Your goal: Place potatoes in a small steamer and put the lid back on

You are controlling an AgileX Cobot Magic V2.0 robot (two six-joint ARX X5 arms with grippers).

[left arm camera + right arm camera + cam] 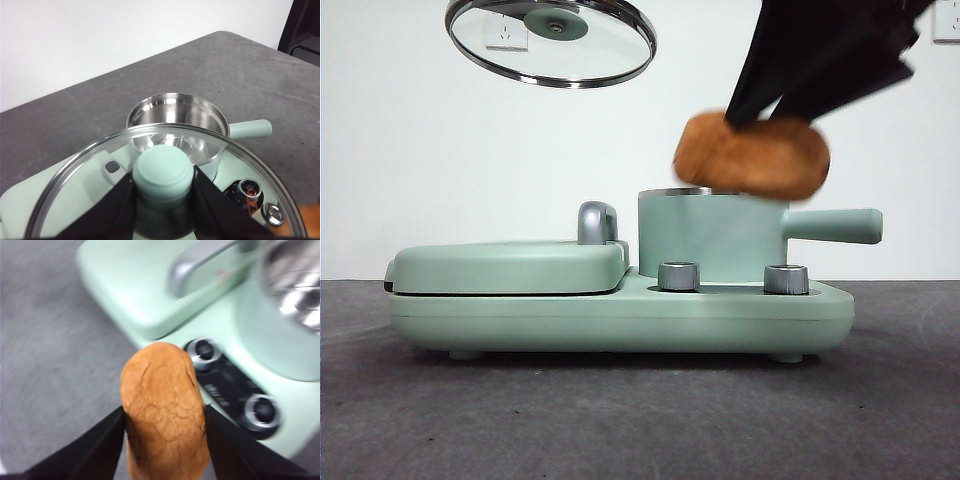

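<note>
The orange-brown potato [752,155] hangs in front of the small steamer [710,238], slightly toward its handle side, with my right gripper [765,118] shut on it from above. In the right wrist view the potato [162,405] fills the gap between the black jaws of the right gripper [164,412], and the steamer [295,290] lies ahead. My left gripper [163,177] is shut on the mint-green knob of the glass lid [90,175], holding it high and off to the side, tilted. The lid [550,40] shows at the top of the front view. The steamer [175,120] is empty inside.
The steamer sits on a mint-green cooker base [620,310] with two steel dials [679,276] [786,279]. A flat griddle cover [510,265] with a steel handle [597,222] lies beside the pot. The pot's side handle [835,225] sticks out sideways. Grey tabletop [640,420] surrounds it.
</note>
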